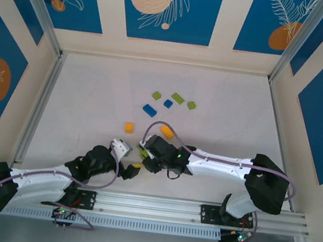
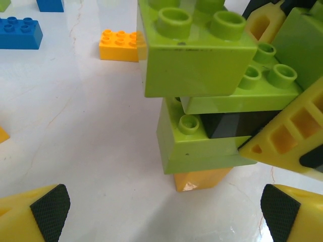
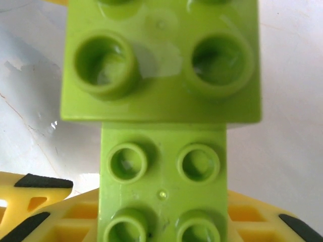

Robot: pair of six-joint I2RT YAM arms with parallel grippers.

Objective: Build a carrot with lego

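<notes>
Right end effector (image 3: 164,206) — yellow fingers on either side of the lime green stack (image 2: 202,65), near finger touching it in the left wrist view. Firm pinch or only contact: cannot tell. Left end effector (image 2: 165,209) spread wide, nothing between the pads, low over the worktop (image 2: 75,141) just in front of the stack.

Stack at the near middle of the worktop, between the two arms. Base brick (image 2: 202,179) orange, then lime green, black pad of the right finger showing in between, more lime green above. Top brick (image 3: 161,60) offset, overhanging the layer under it. Loose orange brick (image 2: 118,45) and blue brick (image 2: 20,33) farther out, well apart from the stack.

Probably mid-build, green top of the carrot being seated or steadied. To do it well:
- Line studs up square before any push.
- Press straight down, not sideways — small base, overhanging top, likely to tip.
- Grip on the lower layers, not the offset top brick.
- Bring the left in to brace the base if the stack rocks.
- Check seams for gaps before letting go.
</notes>
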